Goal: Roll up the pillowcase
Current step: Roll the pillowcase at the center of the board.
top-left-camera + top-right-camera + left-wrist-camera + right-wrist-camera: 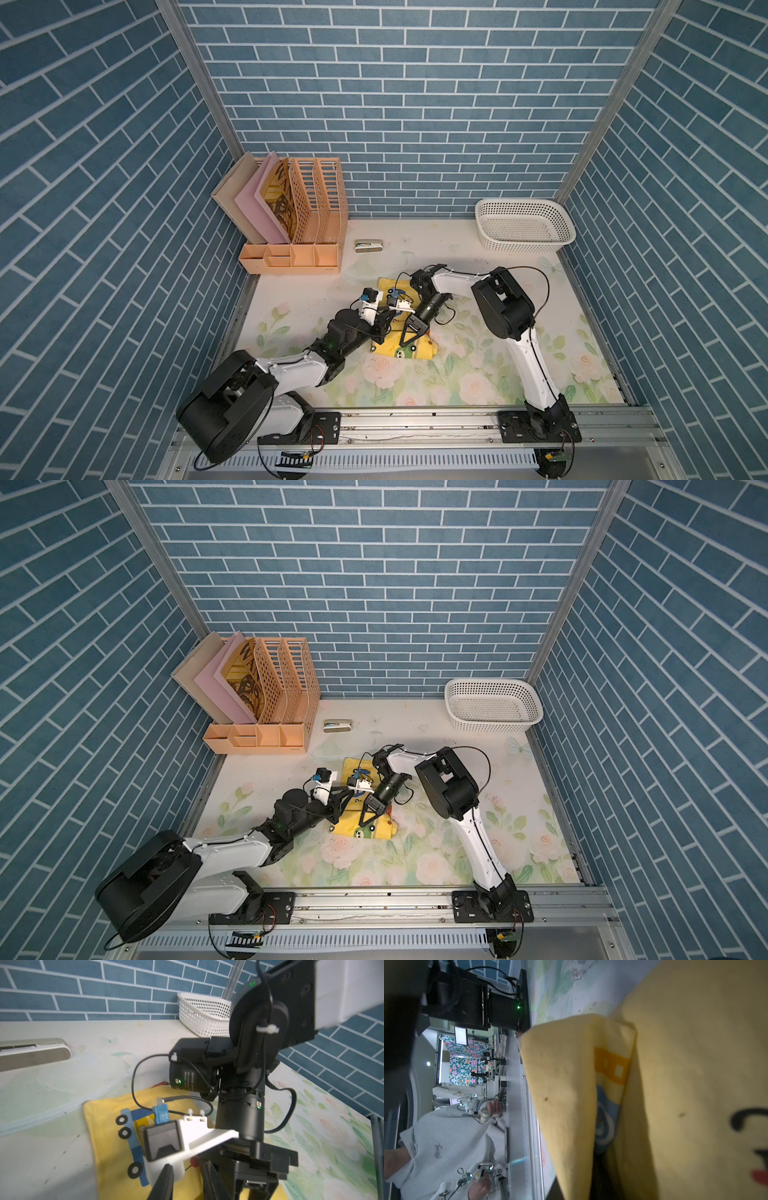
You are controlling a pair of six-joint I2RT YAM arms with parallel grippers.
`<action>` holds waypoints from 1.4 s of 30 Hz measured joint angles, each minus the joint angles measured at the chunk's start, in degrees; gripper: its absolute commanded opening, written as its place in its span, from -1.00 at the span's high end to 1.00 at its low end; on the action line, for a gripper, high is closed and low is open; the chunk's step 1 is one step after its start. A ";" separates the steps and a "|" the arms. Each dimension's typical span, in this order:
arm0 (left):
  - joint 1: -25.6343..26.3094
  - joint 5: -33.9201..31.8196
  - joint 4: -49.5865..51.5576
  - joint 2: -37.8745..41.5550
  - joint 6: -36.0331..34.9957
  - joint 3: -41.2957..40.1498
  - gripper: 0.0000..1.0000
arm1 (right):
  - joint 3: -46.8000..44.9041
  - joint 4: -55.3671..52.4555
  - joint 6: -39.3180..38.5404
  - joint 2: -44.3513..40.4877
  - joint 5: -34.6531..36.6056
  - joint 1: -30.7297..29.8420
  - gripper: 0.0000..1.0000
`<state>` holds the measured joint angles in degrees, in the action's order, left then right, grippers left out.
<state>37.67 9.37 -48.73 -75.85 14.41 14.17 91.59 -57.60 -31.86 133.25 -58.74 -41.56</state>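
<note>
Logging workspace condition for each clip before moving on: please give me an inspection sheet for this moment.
Surface: floral table covering, small dark specks.
Job's things: pillowcase, yellow, mid-table, partly folded over.
Clutter: peach file organiser, white basket, metallic stapler-like item, all along far edge.
End effectors: left end effector and right end effector both low at pillowcase; grip unclear.
Cables: black cable loops off right arm.
Surroundings: blue brick walls; person beyond table edge.

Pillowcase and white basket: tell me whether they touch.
Apart. Both top views show a bare stretch of floral table covering between the pillowcase and the white basket.
</note>
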 measured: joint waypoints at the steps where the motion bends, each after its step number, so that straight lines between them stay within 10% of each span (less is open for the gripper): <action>1: 0.11 -0.61 -0.90 -1.16 0.33 -0.50 0.50 | -0.55 0.87 0.39 -0.28 -0.09 0.00 0.04; 3: 0.13 -1.44 -2.12 -2.91 0.72 -1.46 0.52 | -1.73 2.03 2.43 -1.60 -0.59 0.11 -0.99; 9: 0.35 -4.35 -2.56 -5.88 1.44 -1.73 0.56 | -8.57 10.75 3.61 -12.17 5.35 -0.04 -1.00; 15: 0.39 -6.88 -2.29 -5.44 1.36 -1.40 0.56 | -29.14 33.46 9.16 -34.93 32.06 -1.73 -1.00; 23: 0.39 -9.18 -1.90 -7.28 1.36 -0.90 0.57 | -59.71 68.35 2.78 -58.10 69.66 -25.88 -1.00; 31: 0.39 -12.02 0.63 -4.20 1.20 0.17 0.54 | -64.96 81.64 -0.20 -53.09 85.33 -36.11 -1.00; 42: -0.22 -13.40 1.79 -1.64 1.46 0.26 0.52 | -56.76 86.97 -0.92 -37.88 88.04 -39.26 -0.88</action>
<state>37.45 -4.03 -46.94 -77.49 15.88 14.44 34.83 29.36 -32.77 95.37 29.30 -80.82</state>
